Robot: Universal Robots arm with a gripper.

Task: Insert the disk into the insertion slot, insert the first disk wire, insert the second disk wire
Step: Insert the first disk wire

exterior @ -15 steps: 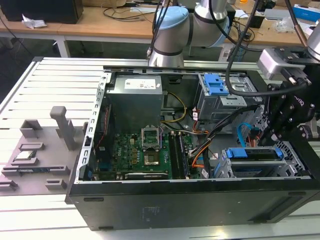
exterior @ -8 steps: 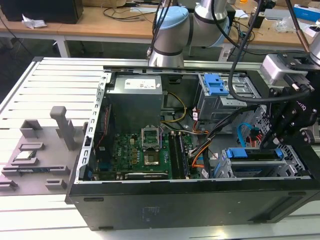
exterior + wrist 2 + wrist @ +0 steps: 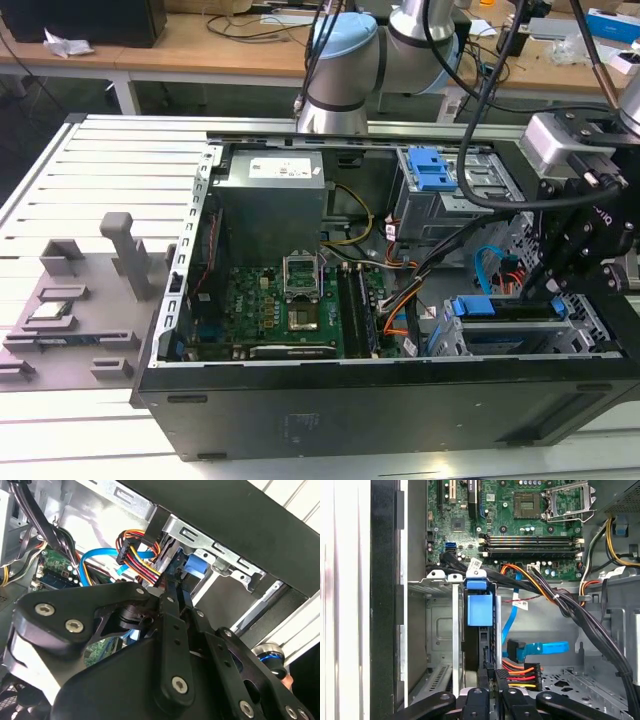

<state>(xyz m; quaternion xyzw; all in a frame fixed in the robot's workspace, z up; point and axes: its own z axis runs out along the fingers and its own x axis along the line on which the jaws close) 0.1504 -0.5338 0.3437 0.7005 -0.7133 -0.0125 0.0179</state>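
Observation:
The disk [image 3: 480, 639] stands edge-on inside the insertion slot [image 3: 439, 630], a grey sheet-metal cage, with its blue carrier [image 3: 479, 609] showing at the end. In the exterior view the disk [image 3: 500, 308] sits in the cage [image 3: 448, 338] at the case's front corner on the exterior view's right. My gripper [image 3: 491, 674] hangs right at the disk's near end, fingers close together on the tip of a wire of red, orange, yellow and black strands [image 3: 520, 674]. In the second wrist view the same wire [image 3: 142, 560] runs down to my gripper [image 3: 172, 587]. A blue flat cable [image 3: 542, 648] lies loose beside it.
A thick black cable bundle [image 3: 580, 615] crosses over the motherboard [image 3: 520, 510]. A taller grey bay with a blue latch plate [image 3: 432, 170] stands behind the cage, beside the power supply [image 3: 275, 205]. Grey fixtures [image 3: 80, 300] sit on the ribbed table at the exterior view's left.

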